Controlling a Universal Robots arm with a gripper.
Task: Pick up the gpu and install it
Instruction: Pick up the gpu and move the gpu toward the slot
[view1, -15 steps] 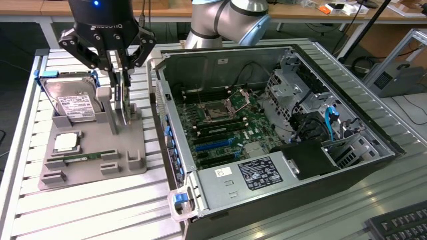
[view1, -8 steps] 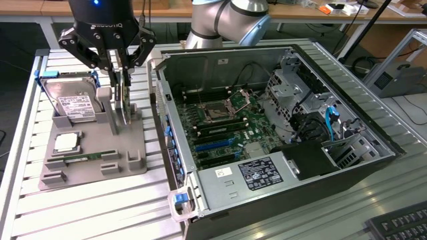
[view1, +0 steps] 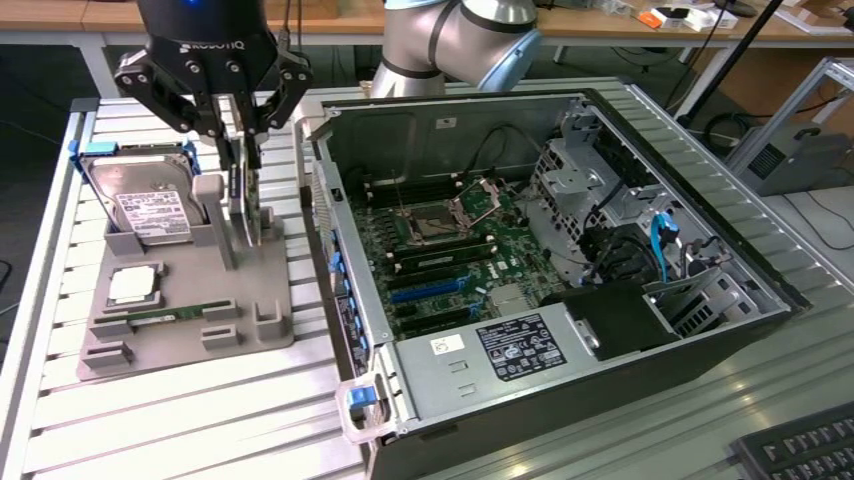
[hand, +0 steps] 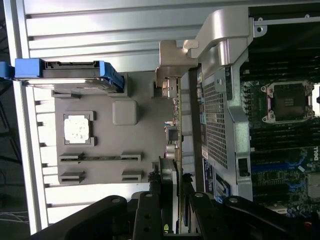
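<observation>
Nearest the wrist camera we see the gripper (hand: 176, 182), its two dark fingers (hand: 165, 189) flanking the gpu (hand: 176, 130), a thin card seen edge-on.

Reading the exterior view from its left, we first meet a slatted metal table (view1: 187, 420) carrying a grey fixture (view1: 187, 285). At the fixture's far end a hard drive (view1: 150, 205) in a blue caddy leans in its cradle. Closer to the camera, a processor (view1: 134, 286) lies in a square recess and a memory stick (view1: 167, 313) in a narrow slot. The gpu (view1: 248, 215) hangs upright in the gripper above the side of the fixture toward the exterior view's right.

Just beside the fixture rises the side wall of the open computer case (view1: 441, 125). This wall stands between the card and the motherboard (view1: 447, 265). Inside the case we note a processor socket (view1: 434, 222) and, nearer the camera, a power supply (view1: 514, 350). A keyboard (view1: 801, 450) shows at the near right corner.

We count one hard drive, one processor, one memory stick, one gpu, one computer case, and one gripper with two fingers.

The gripper (view1: 240, 150) hangs straight down over the fixture. Its fingers are drawn in to a narrow gap, one pad against each face of the gpu, which is held above the fixture.
</observation>
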